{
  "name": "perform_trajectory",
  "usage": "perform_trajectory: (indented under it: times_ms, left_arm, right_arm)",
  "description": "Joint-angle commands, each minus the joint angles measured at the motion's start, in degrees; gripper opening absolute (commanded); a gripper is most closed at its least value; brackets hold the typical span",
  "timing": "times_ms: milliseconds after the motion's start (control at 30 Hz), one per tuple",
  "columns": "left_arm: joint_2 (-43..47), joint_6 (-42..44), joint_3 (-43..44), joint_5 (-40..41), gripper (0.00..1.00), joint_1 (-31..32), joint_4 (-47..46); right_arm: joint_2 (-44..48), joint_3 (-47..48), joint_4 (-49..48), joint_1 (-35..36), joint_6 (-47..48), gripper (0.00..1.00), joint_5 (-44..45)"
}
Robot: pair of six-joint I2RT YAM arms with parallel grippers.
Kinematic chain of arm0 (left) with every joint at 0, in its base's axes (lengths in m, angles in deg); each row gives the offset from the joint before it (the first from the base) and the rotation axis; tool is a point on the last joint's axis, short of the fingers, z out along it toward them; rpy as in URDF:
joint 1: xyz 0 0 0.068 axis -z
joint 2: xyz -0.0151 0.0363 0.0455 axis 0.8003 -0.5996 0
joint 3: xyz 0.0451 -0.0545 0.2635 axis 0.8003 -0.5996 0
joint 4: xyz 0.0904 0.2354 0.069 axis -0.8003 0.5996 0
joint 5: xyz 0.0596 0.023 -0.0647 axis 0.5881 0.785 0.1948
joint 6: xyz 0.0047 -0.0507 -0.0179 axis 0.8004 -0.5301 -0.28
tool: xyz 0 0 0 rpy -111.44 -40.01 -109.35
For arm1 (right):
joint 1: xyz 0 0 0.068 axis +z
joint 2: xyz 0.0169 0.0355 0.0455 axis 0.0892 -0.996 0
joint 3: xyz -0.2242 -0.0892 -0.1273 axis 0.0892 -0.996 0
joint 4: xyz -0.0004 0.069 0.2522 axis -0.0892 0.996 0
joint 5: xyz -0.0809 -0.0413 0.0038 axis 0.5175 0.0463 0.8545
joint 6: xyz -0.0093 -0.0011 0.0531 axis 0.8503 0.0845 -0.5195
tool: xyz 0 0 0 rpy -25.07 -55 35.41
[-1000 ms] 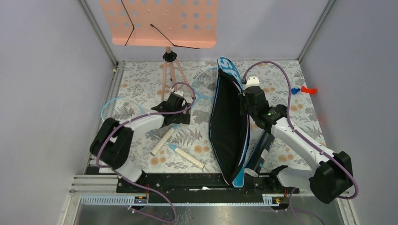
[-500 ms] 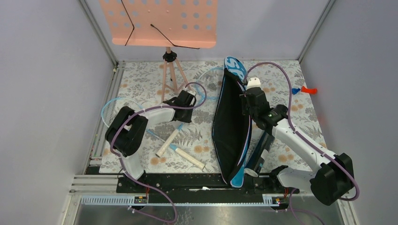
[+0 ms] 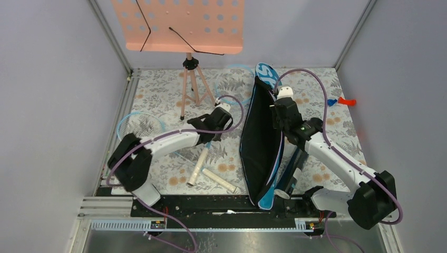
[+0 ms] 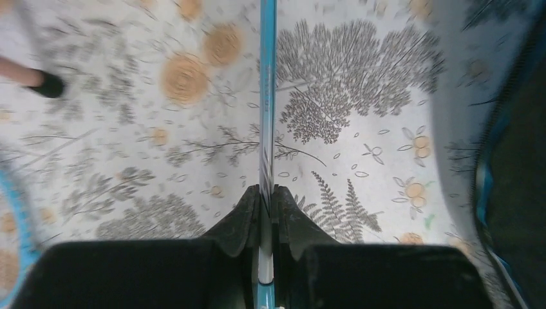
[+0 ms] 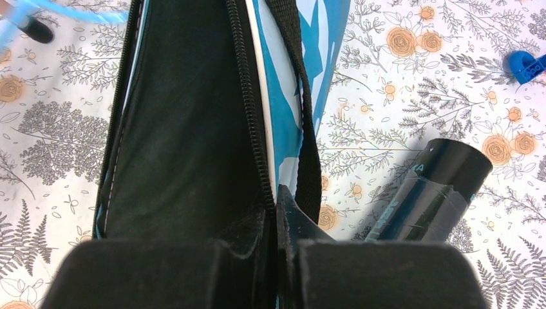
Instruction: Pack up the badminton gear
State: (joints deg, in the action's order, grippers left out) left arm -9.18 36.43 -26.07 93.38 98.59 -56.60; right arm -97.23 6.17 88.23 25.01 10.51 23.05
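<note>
Two pincers are clenched, each on a different piece of gear. Our left pincer (image 4: 266, 193) grasps the thin light-blue shaft of one racket (image 4: 266, 77), with a finger pressed against it on either side. From above we see this arm reaching across the middle of the floral worktop (image 3: 158, 89). The racket's pale handle points back toward the arm bases, and its hoop shows faintly at the far side, near the top of the bag (image 3: 261, 147). The shaft is clear of the worktop.

Our second racket (image 3: 219, 180) lies flat. Its handle is just beside the first one near the front edge, and its hoop is over on the left by the left arm.

The bag stands on its long edge between the two arms, gaping open so that its black lining faces the left arm. Our right pincer (image 5: 275, 209) is closed on the zip edge of the bag's right-hand side, close to a black strap.

Our black tube (image 5: 438, 187) lies on the worktop just right of the bag, partly under the right arm.

At the back left, the peach stand (image 3: 179, 23) rises on its tripod, well apart from the bag. A small blue piece (image 5: 525, 64) lies at the far right.
</note>
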Motion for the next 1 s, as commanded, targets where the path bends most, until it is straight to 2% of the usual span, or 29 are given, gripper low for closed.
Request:
perform_trajectory:
  times_ms: [0,100,200,400,767,967]
  left_arm:
    - [13.14,-2.07,0.42,12.20,0.00,3.61,-0.43]
    - [17.10,-3.99,1.30,16.00,0.00,5.94,4.35]
    - [19.91,-8.03,2.24,24.15,0.00,9.15,11.76]
    - [25.70,-11.53,-0.37,26.12,0.00,15.34,18.71]
    - [26.88,-24.11,-6.93,18.93,0.00,28.16,28.23]
    - [24.25,-25.02,-5.44,16.85,0.00,33.25,30.26]
  right_arm:
    - [-1.69,5.18,-0.81,-0.30,-1.40,0.00,3.84]
    - [-4.34,8.56,1.62,-0.31,-3.59,0.00,6.06]
    - [-7.43,11.88,2.65,-0.33,-4.99,0.00,6.16]
    - [-14.71,21.13,7.75,-0.34,-6.50,0.00,5.20]
    - [-18.36,23.87,8.13,-0.38,-8.44,0.00,-0.13]
    - [-19.03,23.47,8.09,-0.42,-9.37,0.00,-1.73]
